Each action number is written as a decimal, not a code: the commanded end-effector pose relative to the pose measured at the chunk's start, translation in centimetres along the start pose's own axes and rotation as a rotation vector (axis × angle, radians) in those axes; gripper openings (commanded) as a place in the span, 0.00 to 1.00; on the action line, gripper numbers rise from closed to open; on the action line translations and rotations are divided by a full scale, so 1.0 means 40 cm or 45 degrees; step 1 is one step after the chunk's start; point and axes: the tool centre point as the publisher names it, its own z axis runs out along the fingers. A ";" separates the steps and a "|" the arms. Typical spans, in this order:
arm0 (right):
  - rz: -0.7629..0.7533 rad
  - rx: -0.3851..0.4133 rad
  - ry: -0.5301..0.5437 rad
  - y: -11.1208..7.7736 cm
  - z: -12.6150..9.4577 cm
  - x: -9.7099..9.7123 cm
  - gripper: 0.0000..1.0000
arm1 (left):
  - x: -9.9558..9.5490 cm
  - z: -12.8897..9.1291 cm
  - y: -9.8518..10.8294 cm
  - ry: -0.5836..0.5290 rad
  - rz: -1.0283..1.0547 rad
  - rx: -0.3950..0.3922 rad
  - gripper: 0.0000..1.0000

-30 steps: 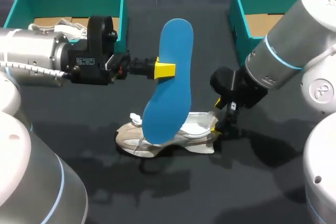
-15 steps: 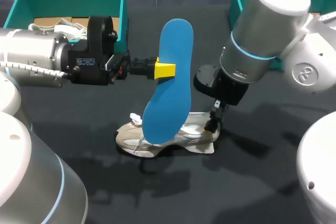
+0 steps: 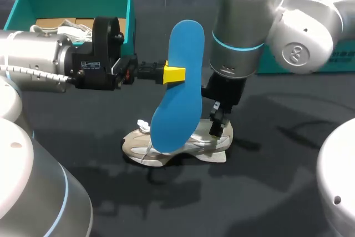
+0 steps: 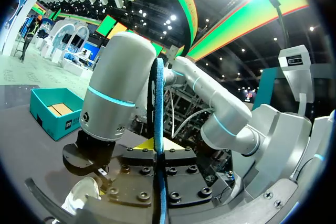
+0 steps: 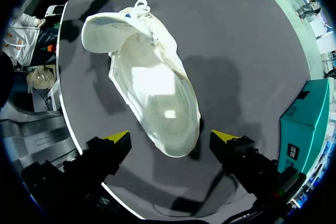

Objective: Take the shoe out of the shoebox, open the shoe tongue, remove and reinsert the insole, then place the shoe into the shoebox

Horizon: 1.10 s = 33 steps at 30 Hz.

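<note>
— Where are we standing over the table?
— Our left arm is coming in level from the left. Our right arm is reaching in from the right and pointing straight down.
— And the boxes?
— The left box is sitting at the far left corner. The right box is sitting at the far right, mostly hidden behind our right arm in the head view. Both are lying well apart from the shoe.
— How is the shoe lying?
— It is resting on its sole near the middle of the table. Its long axis is running left to right, with the toe pointing left and the heel right. The mouth is facing up, and the tongue is folding forward over the toe.
— Room around it?
— Bare table is showing in front of it and to its right. In the right wrist view the table's edge is running along one flank of the shoe, with bare surface between them.
— The insole?
— It is standing nearly upright above the shoe, leaning a little. Its lower end is overlapping the shoe's middle, and we cannot tell whether the two are touching.
— The grippers?
— Our left gripper is pinching the insole from both sides. Our right gripper is spreading wide above the heel with a finger off to each side, gripping nothing.
</note>
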 end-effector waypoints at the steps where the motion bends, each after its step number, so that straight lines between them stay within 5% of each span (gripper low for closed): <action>1: 0.006 0.017 -0.014 0.021 -0.008 -0.009 1.00 | 0.000 0.003 0.002 -0.001 0.000 0.003 0.00; 8: -0.029 -0.034 -0.013 0.080 0.005 -0.029 1.00 | 0.000 0.003 0.002 -0.001 0.000 0.003 0.00; 21: -0.029 -0.034 -0.013 0.080 0.005 -0.029 1.00 | 0.000 0.003 0.002 -0.001 0.000 0.003 0.00; 28: -0.158 0.028 -0.027 0.148 0.037 -0.034 1.00 | 0.000 0.003 0.002 -0.001 0.000 0.003 0.00; 33: -0.169 0.071 0.000 0.146 0.043 -0.039 1.00 | 0.000 0.003 0.002 -0.001 0.000 0.003 0.00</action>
